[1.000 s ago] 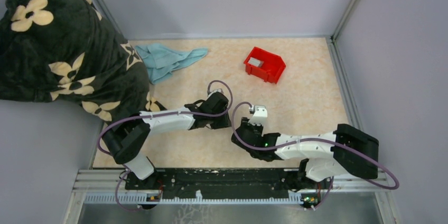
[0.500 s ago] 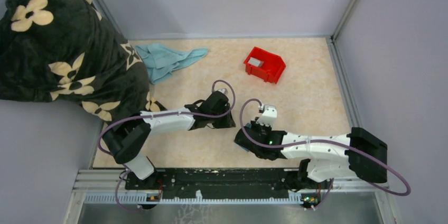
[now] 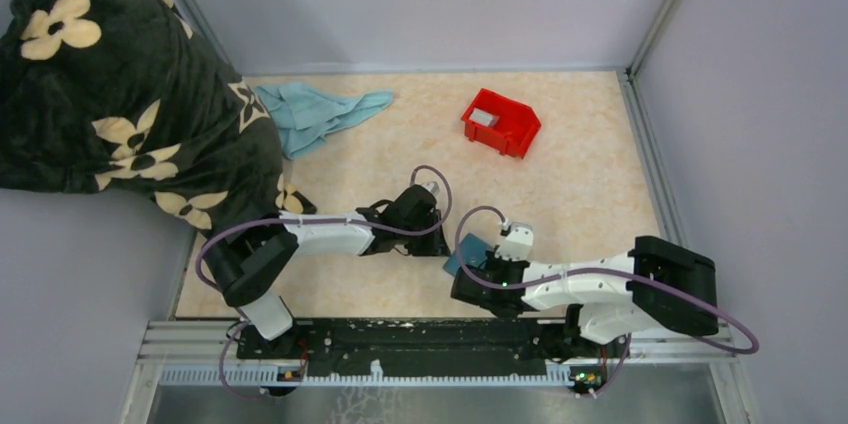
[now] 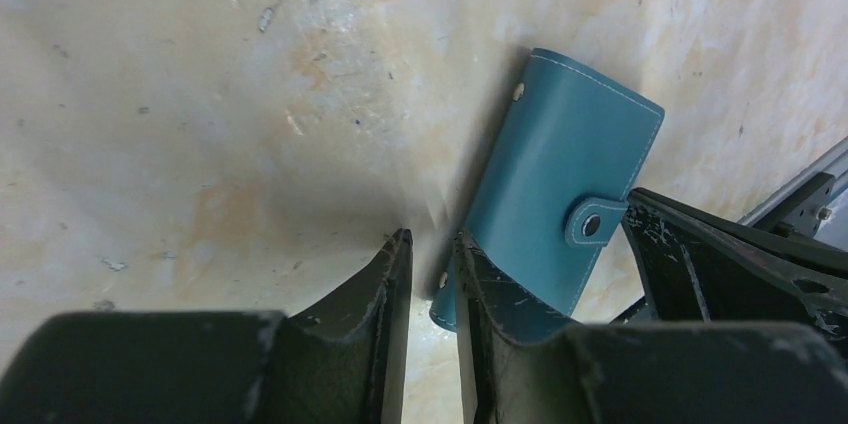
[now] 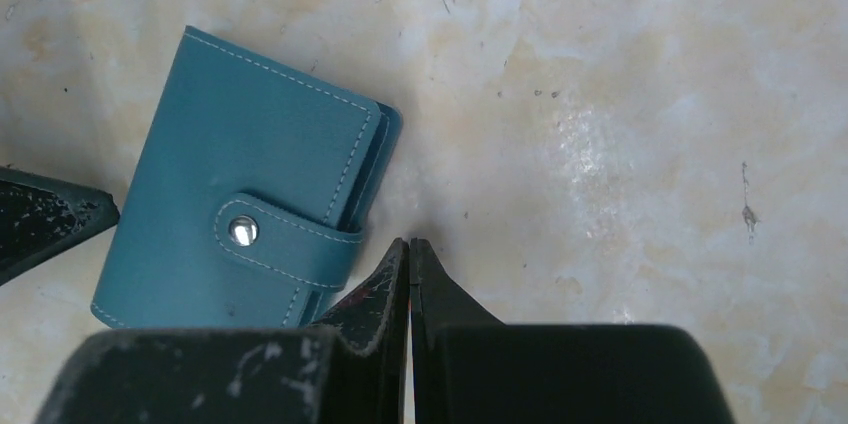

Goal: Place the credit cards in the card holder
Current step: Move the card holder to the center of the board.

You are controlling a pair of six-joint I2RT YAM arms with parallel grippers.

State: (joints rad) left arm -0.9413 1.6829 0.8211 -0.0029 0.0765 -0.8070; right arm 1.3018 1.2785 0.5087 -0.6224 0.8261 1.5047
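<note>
Both arms have shifted in the last second. The left tool (image 4: 430,244) has crept in toward the wallet (image 3: 467,252), and the right tool (image 5: 410,244) has pulled back and closed up, so the wallet now shows plainly between them from above.

That wallet lies flat on the desk (image 3: 580,184), folded shut, its strap with the small snap laid across its face. The left tool stands at the wallet's left with its fingers only narrowly apart. Bare desk shows through the gap, and one finger overlaps the wallet's near end. I can't tell whether it presses on the leather. The right tool sits at the wallet's near right corner, its fingers pressed tight together with nothing between them, their tips just beside the wallet's open edge.

Well beyond the wallet, toward the back wall and a little right, stands a red bin (image 3: 522,134) with one grey card (image 3: 484,118) lying inside. Far off to the wallet's back left is a crumpled blue cloth (image 3: 315,114), and past that a dark flowered blanket (image 3: 110,74) spills over the desk's left side.
</note>
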